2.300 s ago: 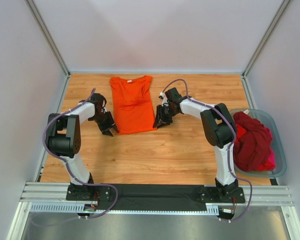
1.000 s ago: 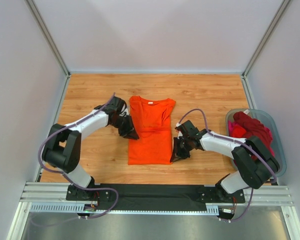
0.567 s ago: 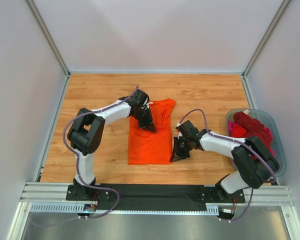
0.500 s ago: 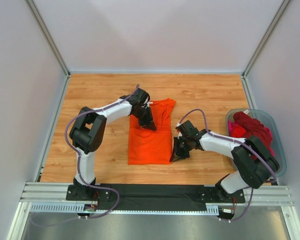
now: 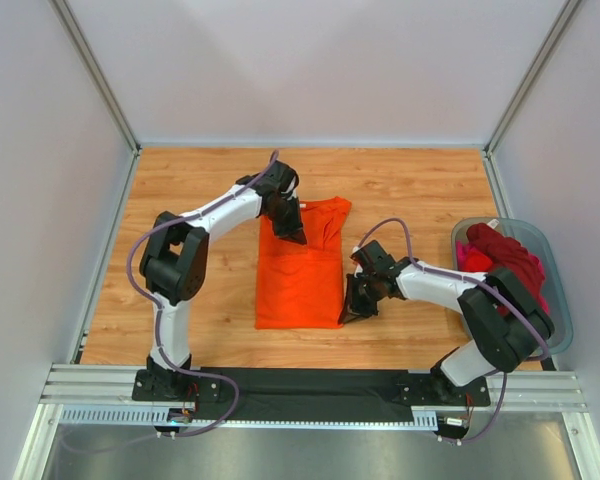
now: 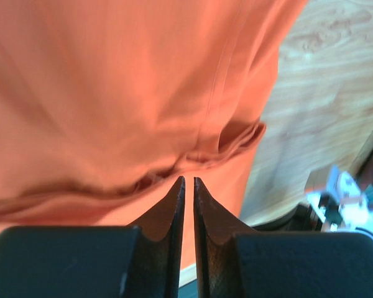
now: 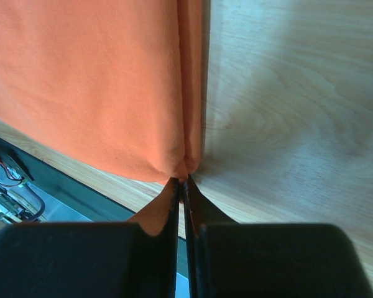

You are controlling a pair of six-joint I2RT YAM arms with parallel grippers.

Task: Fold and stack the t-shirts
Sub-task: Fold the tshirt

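The orange t-shirt [image 5: 298, 275] lies flat in the middle of the tabletop [image 5: 180, 180], neck toward the far side and hem toward the arm bases. The left tool [image 5: 293, 233] is above its upper left part, near the collar, where the cloth is drawn inward. No sleeve spreads out on the wood beside it.

In the left wrist view, the left tool [image 6: 188, 181] has its fingers squeezed almost together, holding nothing, above a wrinkled ridge of orange cloth. Across the shirt, the right tool [image 5: 349, 311] sits low at the bottom right corner. Its own camera shows the right tool [image 7: 183, 180] clenched tight on the folded edge, just where that corner meets the bare wood.

Well off to the right stands the tub [image 5: 561, 300]. A dark red t-shirt [image 5: 505, 282] is heaped in it, with a pink t-shirt [image 5: 466, 262] peeking out underneath.
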